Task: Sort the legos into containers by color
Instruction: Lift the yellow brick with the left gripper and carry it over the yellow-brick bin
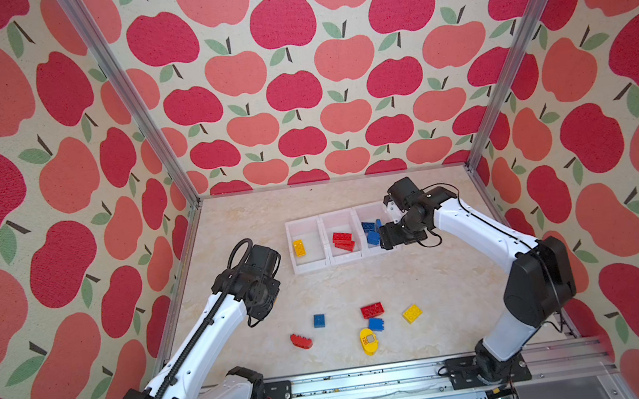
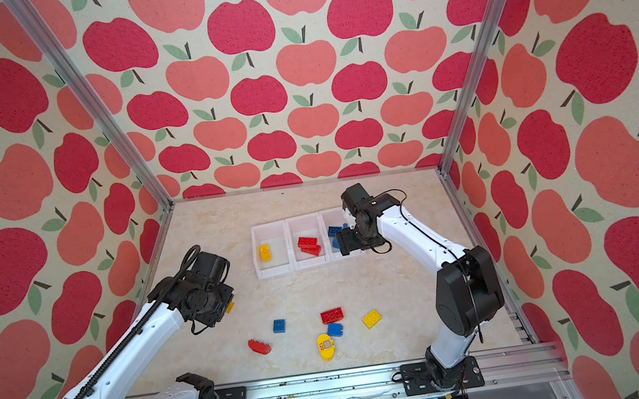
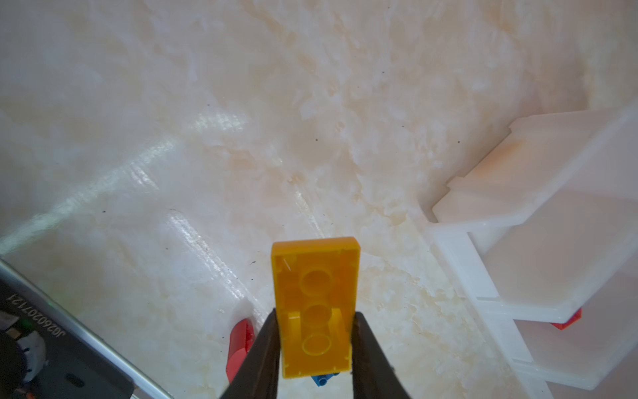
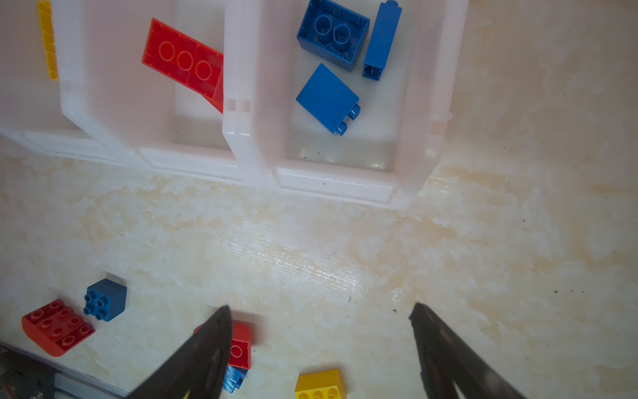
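A: Now, what is recorded left of centre?
B: A yellow brick (image 3: 316,276) is clamped in the left gripper (image 3: 314,316).
A: And rightward?
B: The containers (image 1: 310,268) are found mid-frame, colour-sorted. At their right end the right gripper (image 4: 321,309) is seen spread and empty. Loose legos (image 1: 372,310) are noted lower centre.

apple-print walls (image 1: 294,86), pale marbled tabletop (image 1: 362,279)

Three bins (image 1: 312,267); yellow bricks (image 1: 299,248) four, red bricks (image 1: 372,310) four, blue bricks (image 1: 318,320) five.
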Controlling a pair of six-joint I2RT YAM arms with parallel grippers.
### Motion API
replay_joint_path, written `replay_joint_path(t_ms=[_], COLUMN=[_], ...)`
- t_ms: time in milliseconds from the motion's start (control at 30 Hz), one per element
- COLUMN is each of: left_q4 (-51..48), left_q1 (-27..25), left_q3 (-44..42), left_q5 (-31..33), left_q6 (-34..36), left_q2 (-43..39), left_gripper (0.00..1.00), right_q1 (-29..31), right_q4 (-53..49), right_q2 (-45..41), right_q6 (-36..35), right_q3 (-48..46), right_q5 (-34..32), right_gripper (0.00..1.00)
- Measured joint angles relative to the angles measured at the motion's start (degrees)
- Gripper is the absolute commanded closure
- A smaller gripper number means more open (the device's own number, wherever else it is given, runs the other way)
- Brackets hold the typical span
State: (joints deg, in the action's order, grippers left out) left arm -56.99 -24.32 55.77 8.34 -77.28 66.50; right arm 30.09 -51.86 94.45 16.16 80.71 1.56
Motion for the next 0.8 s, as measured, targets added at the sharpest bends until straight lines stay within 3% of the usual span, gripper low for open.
replay_joint_path(t_ms=[400,800], left_q4=[3.9,7.1], left_q1=[-3.1,-4.5], left_q3=[23.1,39.9], left_q5=[1.6,-3.5], left_q6=[20.0,37.0], left_q2=[23.4,44.7], left_gripper=[0.68,0.68], right_q1=[-0.7,-1.6], right_q4=[1.7,2.4], right_q2=[-5.7,-8.7], right_q6=[3.2,5.1], right_q3=[-6.5,-8.4], right_q5=[0.7,0.7], right_gripper=[0.11,0.1])
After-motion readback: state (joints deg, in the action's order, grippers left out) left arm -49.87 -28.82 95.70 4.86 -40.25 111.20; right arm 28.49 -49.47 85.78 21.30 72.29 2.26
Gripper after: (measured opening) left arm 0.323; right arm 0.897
